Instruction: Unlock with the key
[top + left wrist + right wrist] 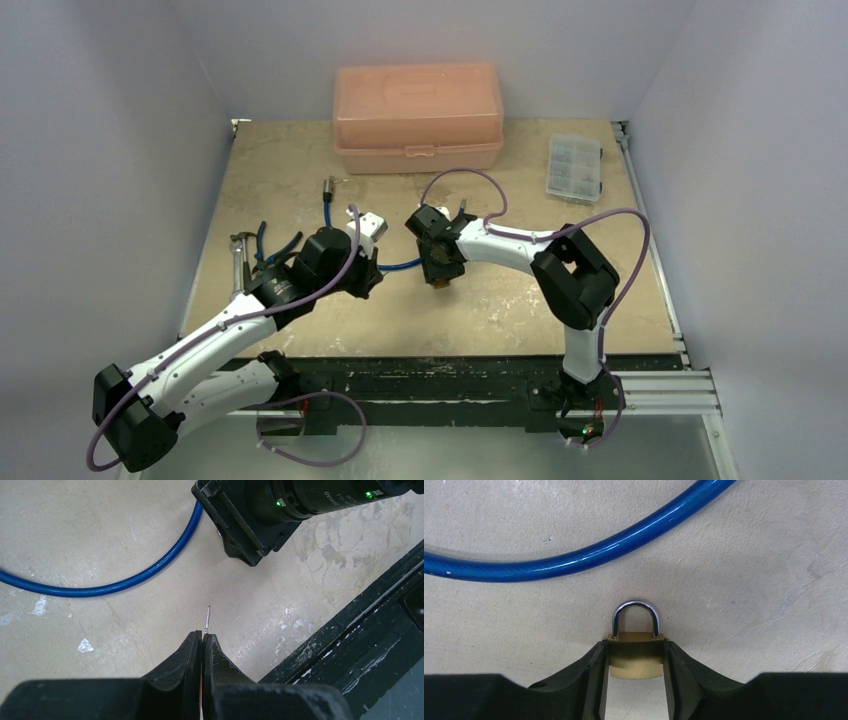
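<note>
Left gripper [202, 637] is clamped on the key [207, 617], near the brass padlock [635, 664], left of it. Your right gripper [635, 652] pinches the padlock's sides. Blue cable [624, 547] arcs just behind it. Scuffed beige tabletop [749, 605].

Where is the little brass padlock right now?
In the right wrist view, the brass padlock sits between the right fingers, shackle pointing away from them, beside the blue cable.

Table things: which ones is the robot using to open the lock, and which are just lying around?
For the job: key, pinched by left gripper; brass padlock, gripped by right gripper.
Just lying about: blue cable, pink box, clear case.
</note>
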Action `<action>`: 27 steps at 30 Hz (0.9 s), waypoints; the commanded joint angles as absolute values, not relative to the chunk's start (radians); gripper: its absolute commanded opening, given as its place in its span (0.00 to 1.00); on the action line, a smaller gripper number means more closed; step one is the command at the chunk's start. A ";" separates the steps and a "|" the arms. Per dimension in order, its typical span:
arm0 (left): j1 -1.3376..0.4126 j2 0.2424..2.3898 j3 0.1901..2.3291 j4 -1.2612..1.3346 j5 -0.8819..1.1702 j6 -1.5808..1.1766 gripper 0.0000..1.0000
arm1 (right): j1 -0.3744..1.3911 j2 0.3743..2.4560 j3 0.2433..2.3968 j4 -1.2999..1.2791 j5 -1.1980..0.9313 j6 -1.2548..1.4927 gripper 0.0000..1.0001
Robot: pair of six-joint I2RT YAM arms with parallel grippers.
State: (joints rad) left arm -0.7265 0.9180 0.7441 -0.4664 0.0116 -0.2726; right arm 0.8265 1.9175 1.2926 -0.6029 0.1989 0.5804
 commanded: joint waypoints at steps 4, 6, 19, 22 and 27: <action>-0.721 0.878 0.772 -0.441 0.042 -0.265 0.00 | 0.828 1.831 1.225 -0.500 0.183 0.623 0.00; -0.721 0.874 0.772 -0.439 0.059 -0.265 0.00 | 0.827 1.721 1.141 -0.392 0.139 0.649 0.00; -0.721 0.824 0.773 -0.419 0.081 -0.285 0.00 | 0.825 1.282 0.935 -0.164 0.221 0.928 0.00; -0.721 0.823 0.771 -0.405 0.088 -0.313 0.00 | 0.824 1.184 0.897 -0.169 0.282 1.048 0.00; -0.722 0.827 0.767 -0.356 0.125 -0.388 0.00 | 0.824 1.053 0.819 -0.156 0.314 1.244 0.00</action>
State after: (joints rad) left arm -0.7265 0.8371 0.7441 -0.4419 0.0807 -0.3153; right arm 0.8253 1.1347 0.8680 -0.2131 0.2428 1.0279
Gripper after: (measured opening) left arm 0.030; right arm 0.451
